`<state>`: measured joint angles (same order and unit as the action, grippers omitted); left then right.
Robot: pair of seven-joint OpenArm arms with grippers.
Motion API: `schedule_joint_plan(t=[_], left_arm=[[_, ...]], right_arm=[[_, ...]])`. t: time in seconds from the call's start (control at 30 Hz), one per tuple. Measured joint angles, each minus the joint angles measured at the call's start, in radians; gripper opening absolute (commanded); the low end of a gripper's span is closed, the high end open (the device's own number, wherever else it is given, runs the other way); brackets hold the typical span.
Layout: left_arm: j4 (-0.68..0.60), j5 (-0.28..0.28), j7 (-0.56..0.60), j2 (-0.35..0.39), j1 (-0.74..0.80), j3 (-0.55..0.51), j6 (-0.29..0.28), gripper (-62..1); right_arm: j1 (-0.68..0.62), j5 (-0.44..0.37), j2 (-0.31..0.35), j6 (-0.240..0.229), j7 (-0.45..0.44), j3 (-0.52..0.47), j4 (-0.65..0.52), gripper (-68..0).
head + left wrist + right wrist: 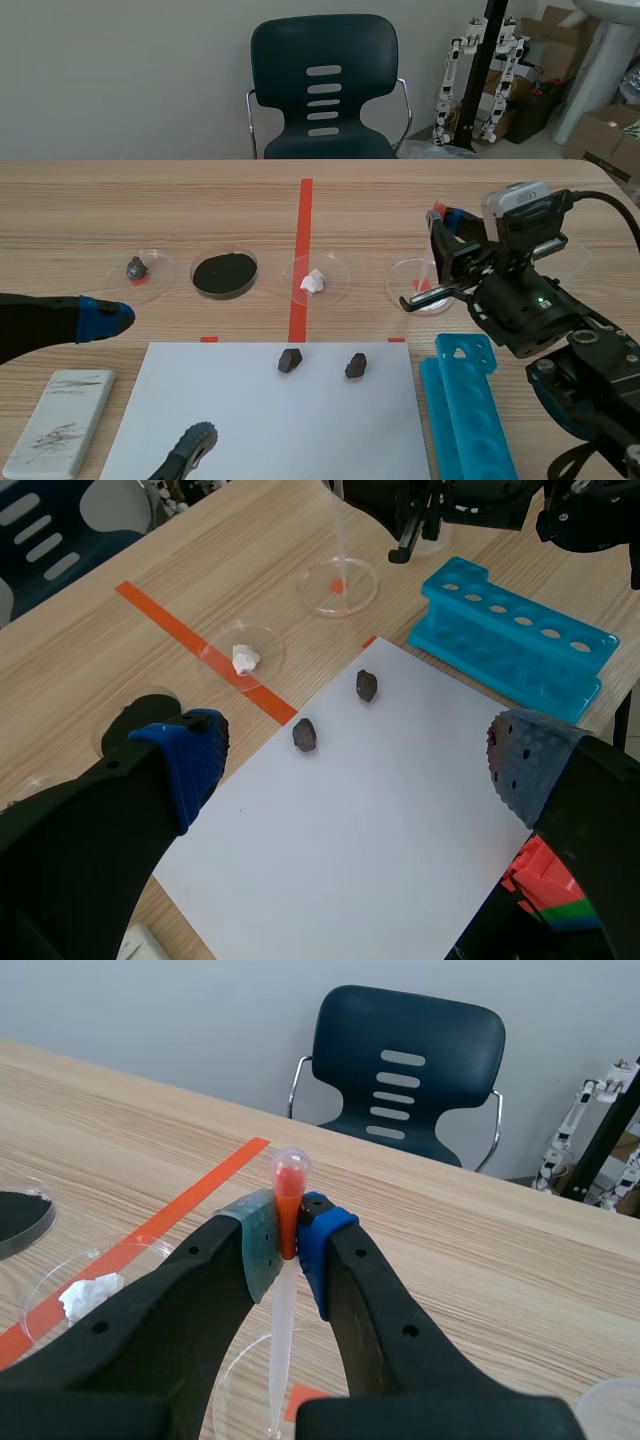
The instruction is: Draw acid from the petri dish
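My right gripper (288, 1235) is shut on a clear pipette (282, 1345), pinching it just under its bulb, which has red tape around it. The pipette (438, 265) stands upright with its tip down in a clear petri dish (418, 292) with a small red tape mark under it. That dish (338, 586) lies below my right gripper, beyond the paper. My left gripper (360, 760) is open above the white paper (330, 830), holding nothing. In the scene view its blue fingertip (100, 318) hangs at the table's left side.
Three more dishes stand in a row: grey stone (138, 268), black powder (224, 273), white lump (315, 281). Two dark stones (290, 360) (355, 365) lie on the paper. A blue tube rack (470, 410) stands at the front right, a white block (60, 420) at the front left.
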<state>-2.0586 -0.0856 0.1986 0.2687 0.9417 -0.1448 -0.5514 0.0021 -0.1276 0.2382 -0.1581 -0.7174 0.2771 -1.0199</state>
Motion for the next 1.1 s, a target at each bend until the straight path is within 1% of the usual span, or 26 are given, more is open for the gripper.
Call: schedule_joint_plan(t=[0.37,1.1], left_arm=[[0.0,0.0,0.0,0.0,0.0,0.0,0.0,-6.7],[0.0,0.0,0.0,0.0,0.0,0.0,0.0,-6.7]], right_arm=[[0.0,0.0,0.0,0.0,0.026,0.0,0.0,-62.4],[0.0,0.0,0.0,0.0,0.019,0.0,0.0,-62.4]])
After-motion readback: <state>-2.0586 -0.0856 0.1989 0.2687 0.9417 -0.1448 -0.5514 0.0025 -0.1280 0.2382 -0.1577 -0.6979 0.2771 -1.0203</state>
